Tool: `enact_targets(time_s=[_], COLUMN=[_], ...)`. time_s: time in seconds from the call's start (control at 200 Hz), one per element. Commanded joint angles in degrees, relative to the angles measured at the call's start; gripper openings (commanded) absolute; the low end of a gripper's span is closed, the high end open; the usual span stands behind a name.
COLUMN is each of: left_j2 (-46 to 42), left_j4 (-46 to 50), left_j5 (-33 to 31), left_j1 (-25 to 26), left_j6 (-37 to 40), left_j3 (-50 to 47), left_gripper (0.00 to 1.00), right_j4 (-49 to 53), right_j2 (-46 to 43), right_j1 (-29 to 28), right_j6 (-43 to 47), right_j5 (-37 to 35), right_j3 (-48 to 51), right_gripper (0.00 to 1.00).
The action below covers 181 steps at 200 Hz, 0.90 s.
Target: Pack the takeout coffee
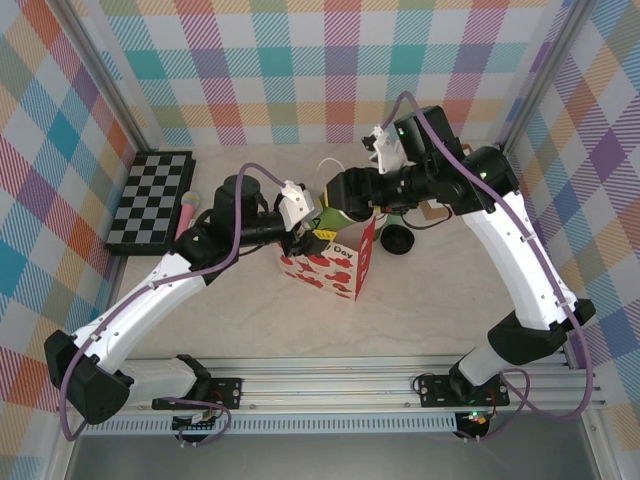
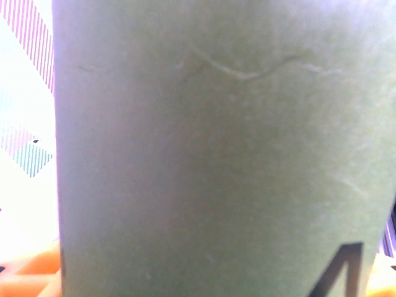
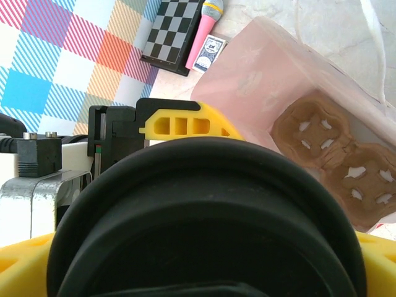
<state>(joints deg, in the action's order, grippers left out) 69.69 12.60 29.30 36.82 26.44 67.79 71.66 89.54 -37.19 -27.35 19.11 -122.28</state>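
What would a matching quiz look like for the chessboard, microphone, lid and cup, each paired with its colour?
Things:
1. chessboard
2. microphone
3. lid
4. cup

Colours:
A. green
B. pink
C. black-and-white checks
D. plain black

Pairs: 1-C, 2-B, 3-D, 4-A

The takeout coffee (image 2: 216,154) is matt green paper, faintly creased — its lid (image 3: 204,216) smooth black plastic, slightly glossy.
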Motion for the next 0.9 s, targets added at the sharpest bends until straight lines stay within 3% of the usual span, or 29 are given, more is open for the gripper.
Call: enact_targets(time_s=[0.0, 0.24, 0.63, 0.9], left_j2=[0.1, -0.5, -0.4, -0.1], left_j4=[0.8, 0.4, 2.8, 5.4], left_j5=[-0.5, 0.6, 1.1, 1.0], left_j1=[-0.2, -0.2, -0.2, -0.2], left_j6=[0.7, 1.9, 5.7, 4.6], left_j3=[1.4, 1.0, 1.6, 2.3], left_gripper=[0.61, 0.62, 0.62, 0.63], right_j4=[1.2, 4.6, 10.2, 10.4], right_j2=[0.3, 2.3, 5.5, 4.2], right_j1=[-0.3, -0.3, -0.3, -0.3], right_j6=[0.6, 0.1, 0.1, 0.2], right_j5=[2.5, 5.8, 5.2, 2.4], right_j3=[-1.8, -4.2, -9.7, -9.7], right_gripper=[0.94, 0.95, 0.93, 0.82])
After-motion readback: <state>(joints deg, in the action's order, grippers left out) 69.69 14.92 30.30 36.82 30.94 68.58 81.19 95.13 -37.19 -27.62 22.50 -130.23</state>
